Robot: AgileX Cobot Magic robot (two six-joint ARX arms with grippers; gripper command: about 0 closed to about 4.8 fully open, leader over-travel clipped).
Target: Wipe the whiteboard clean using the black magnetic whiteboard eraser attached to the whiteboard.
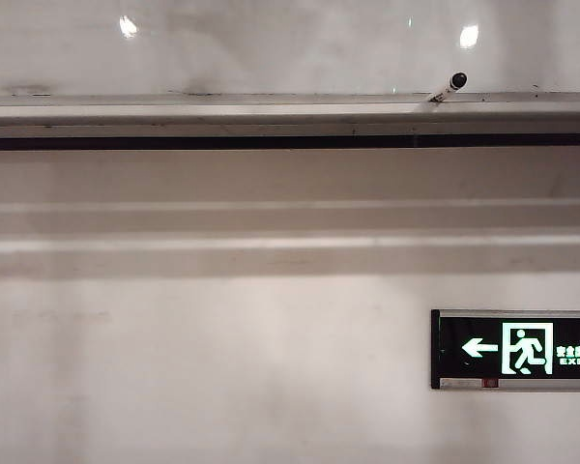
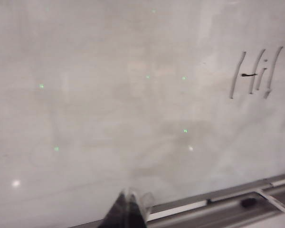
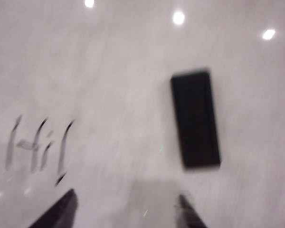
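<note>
Glossy board, metal ledge
The whiteboard (image 3: 123, 71) looks smooth and glossy; its ledge (image 1: 271, 111) brushed silver metal; the eraser (image 3: 195, 118) matt black.

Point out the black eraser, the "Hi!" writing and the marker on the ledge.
black eraser (image 3: 195, 119): right wrist view, centre of its body.
"Hi!" writing (image 2: 255, 75): left wrist view, middle strokes.
marker (image 1: 450, 85): exterior view, near its dark cap.

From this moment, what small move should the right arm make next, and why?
Probably ease the right gripper forward toward the black eraser, lining its open jaws up around it. In the right wrist view the eraser sits on the whiteboard untouched, ahead of the spread fingertips, and the "Hi!" writing is unwiped. The left gripper only faces the board.
</note>
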